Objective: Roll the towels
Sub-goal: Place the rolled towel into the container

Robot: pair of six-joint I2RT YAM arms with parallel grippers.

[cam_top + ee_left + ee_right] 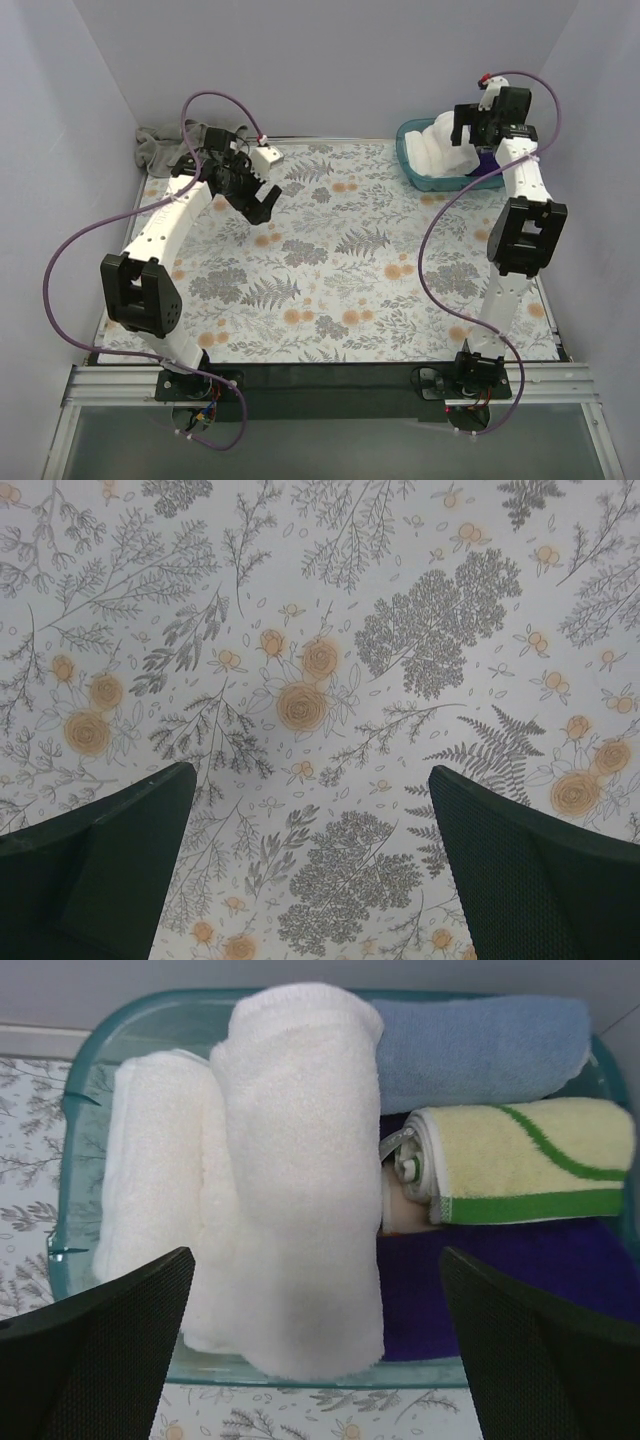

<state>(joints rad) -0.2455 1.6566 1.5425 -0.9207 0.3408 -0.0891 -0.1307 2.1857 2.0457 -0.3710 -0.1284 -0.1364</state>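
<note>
The white towel [300,1180] lies rolled in the basket [130,1035], right fingers [110,1350] open above it; left fingers [110,860] open over the worktop [320,580]. The grey towel [160,148], bunched far-left, looks soft, limp: pinch a corner.

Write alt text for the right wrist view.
A rolled white towel lies partly over a second white towel in a teal basket, beside a blue towel, a yellow-and-green towel and a purple towel. The right gripper hovers above, jaws wide apart, holding nothing.

Soft, even overhead light throughout; shadows on the counter [350,260] are faint. Both wrist views look slightly soft, perhaps blurred, with dark fingers [100,1350] underexposed.
</note>
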